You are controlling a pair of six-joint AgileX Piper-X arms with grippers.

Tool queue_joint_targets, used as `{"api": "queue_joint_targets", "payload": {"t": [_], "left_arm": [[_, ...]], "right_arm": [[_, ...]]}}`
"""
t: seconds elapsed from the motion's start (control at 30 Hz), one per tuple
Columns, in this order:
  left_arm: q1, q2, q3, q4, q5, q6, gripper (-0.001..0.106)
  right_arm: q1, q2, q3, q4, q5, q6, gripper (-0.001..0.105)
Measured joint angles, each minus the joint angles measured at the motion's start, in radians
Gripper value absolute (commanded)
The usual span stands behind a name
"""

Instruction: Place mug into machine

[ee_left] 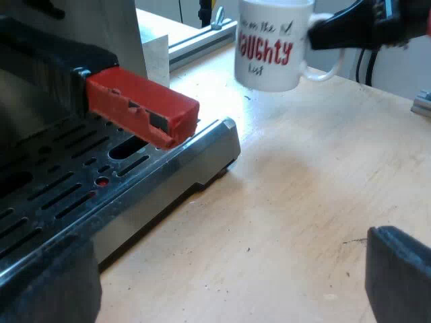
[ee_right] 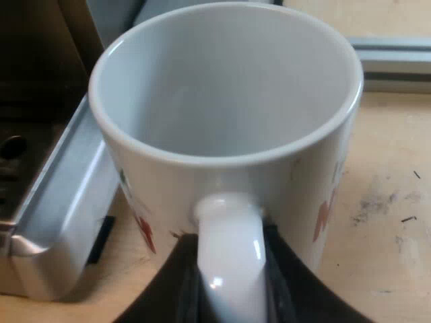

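Note:
A white mug [ee_left: 269, 47] with red lettering hangs upright above the wooden table, a little way off the corner of the machine's drip tray [ee_left: 202, 151]. My right gripper [ee_left: 350, 27] holds it by the handle. From above, the mug [ee_right: 222, 101] is empty, and my right gripper [ee_right: 229, 276] is shut on its handle, one black finger [ee_right: 176, 286] on each side. The holder's red handle end [ee_left: 145, 108] sticks out over the slotted grate [ee_left: 67, 182]. My left gripper [ee_left: 222, 289] is open low by the tray's edge, with nothing between its fingers.
The metal corner of the drip tray [ee_right: 60, 222] lies close beside the mug. An aluminium rail [ee_right: 390, 64] runs along the table beyond the mug. Bare wooden tabletop [ee_left: 303, 202] stretches between the tray and my left gripper's far finger [ee_left: 401, 272].

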Motion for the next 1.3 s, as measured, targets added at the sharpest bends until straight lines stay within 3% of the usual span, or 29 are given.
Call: {"api": "queue_joint_targets", "payload": {"t": [0.2,0.27,0.43,0.7,1.03,1.3], "left_arm": [[0.0,0.0,0.0,0.0,-0.143,0.0,0.081],[0.0,0.0,0.0,0.0,-0.157,0.0,0.081],[0.0,0.0,0.011,0.002,-0.166,0.0,0.081],[0.0,0.0,0.011,-0.001,-0.248,0.001,0.081],[0.0,0.0,0.014,-0.007,-0.275,0.001,0.081],[0.0,0.0,0.014,-0.007,-0.278,0.001,0.081]], "right_arm": [[0.172,-0.109,-0.028,0.162,-0.019,-0.021,0.0],[0.255,-0.121,-0.035,0.179,-0.003,-0.021,0.0],[0.475,-0.123,-0.061,0.185,0.143,0.01,0.0],[0.82,-0.055,-0.067,0.143,0.368,0.098,0.0],[0.879,0.214,-0.082,-0.204,0.424,0.127,0.0],[0.879,0.475,-0.198,-0.327,0.449,0.127,0.0]]}}
